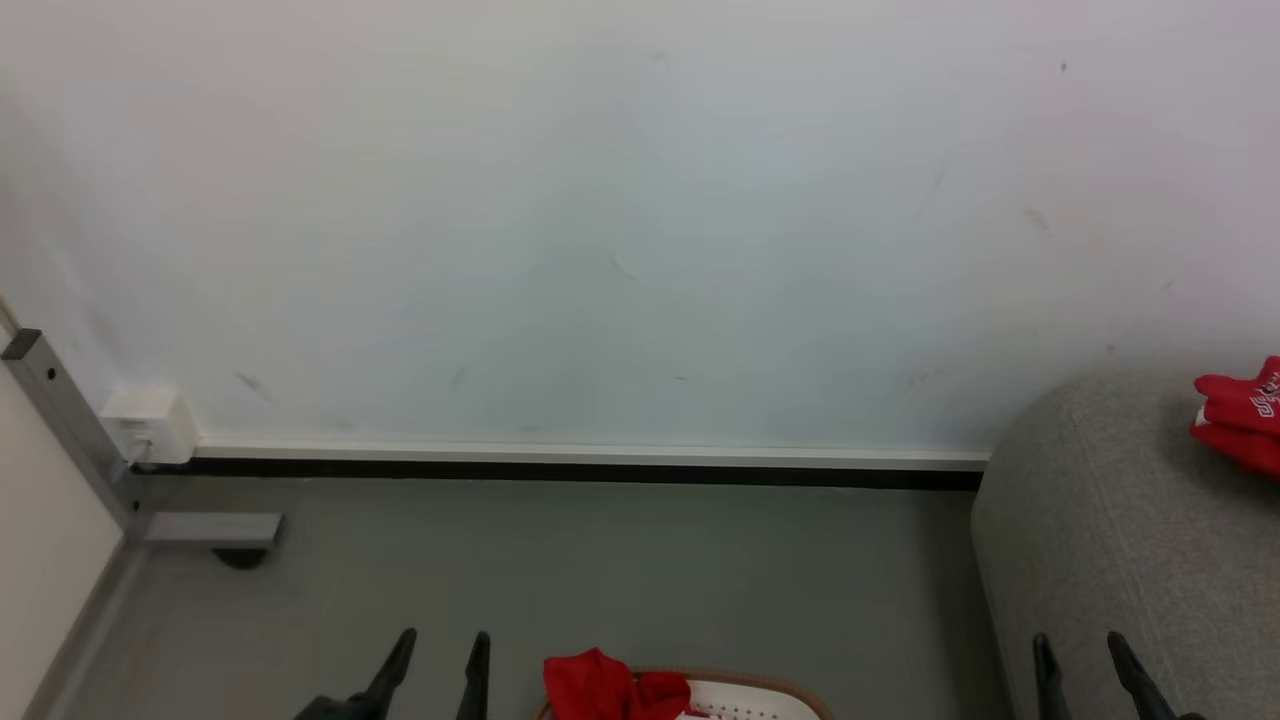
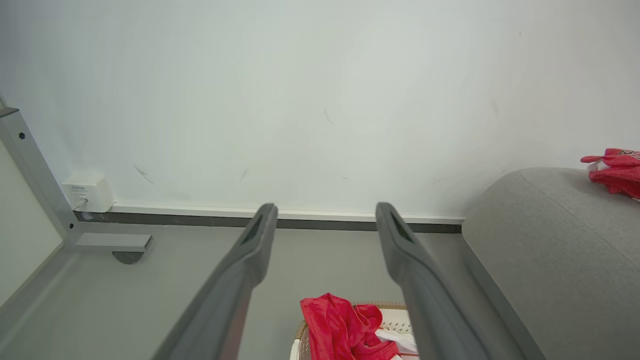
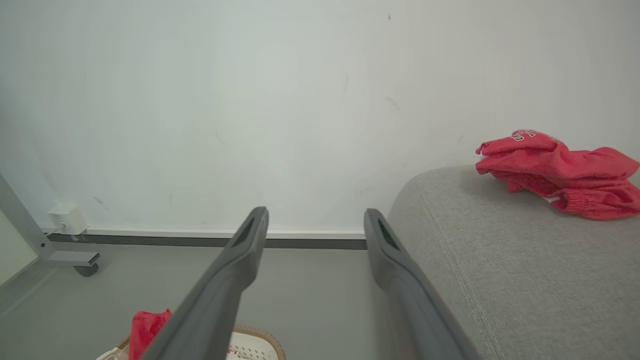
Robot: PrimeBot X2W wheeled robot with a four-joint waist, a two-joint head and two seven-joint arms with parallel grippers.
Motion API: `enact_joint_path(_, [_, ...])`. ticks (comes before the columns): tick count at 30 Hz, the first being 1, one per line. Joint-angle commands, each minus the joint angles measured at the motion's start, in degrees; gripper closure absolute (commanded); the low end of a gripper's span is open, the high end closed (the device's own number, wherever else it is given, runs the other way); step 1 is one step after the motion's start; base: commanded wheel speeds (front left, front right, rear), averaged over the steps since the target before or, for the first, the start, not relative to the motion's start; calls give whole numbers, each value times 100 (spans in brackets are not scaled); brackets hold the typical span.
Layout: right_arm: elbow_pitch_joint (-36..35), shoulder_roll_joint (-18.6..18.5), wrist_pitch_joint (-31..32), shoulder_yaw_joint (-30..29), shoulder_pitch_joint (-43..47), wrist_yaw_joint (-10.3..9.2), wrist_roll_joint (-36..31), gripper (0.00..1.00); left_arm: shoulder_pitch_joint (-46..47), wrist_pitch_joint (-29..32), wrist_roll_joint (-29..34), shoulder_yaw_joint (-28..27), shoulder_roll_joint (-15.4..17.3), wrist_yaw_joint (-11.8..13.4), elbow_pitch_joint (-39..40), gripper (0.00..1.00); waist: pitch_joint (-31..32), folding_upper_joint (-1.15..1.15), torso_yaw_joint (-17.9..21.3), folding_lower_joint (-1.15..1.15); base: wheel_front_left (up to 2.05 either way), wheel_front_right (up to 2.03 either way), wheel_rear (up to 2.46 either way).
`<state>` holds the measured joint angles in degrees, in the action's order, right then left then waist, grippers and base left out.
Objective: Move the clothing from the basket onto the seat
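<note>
Two end effectors point toward the far wall (image 1: 640, 200), both spread wide and holding nothing. Furthest left, the left end effector (image 1: 445, 645) hovers just left of the basket (image 1: 790, 692), where red clothing (image 1: 600, 685) drapes over the left rim. Further right, the right end effector (image 1: 1078, 648) hangs at the near left edge of the seat (image 1: 1100, 520). A red jersey (image 1: 1240, 415) lies farther right on the seat, well apart from it.

illegible white lettering (image 3: 523, 134) on red jersey (image 3: 560, 172)
</note>
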<state>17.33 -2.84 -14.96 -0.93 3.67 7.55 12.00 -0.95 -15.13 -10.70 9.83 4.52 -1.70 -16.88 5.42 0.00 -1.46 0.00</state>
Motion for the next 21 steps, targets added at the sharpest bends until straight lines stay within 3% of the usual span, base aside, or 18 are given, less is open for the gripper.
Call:
enact_joint_path(1, [-70,-28,-16,19,-89,-12,-13,0,110,-3,95,5,-8,-30,-35,0,-81,0,154,0,0,0,0])
enact_joint_path(12, [-463,-224,-16,333,-406,-12,120,0,996,41,422,477,-68,-219,-1088,0,-584,0,1097,0,0,0,0])
enact_joint_path(21, [-891,-340,-16,391,-753,-12,261,0,1920,851,599,799,-35,-223,-2433,0,-1387,0,1850,0,0,0,0])
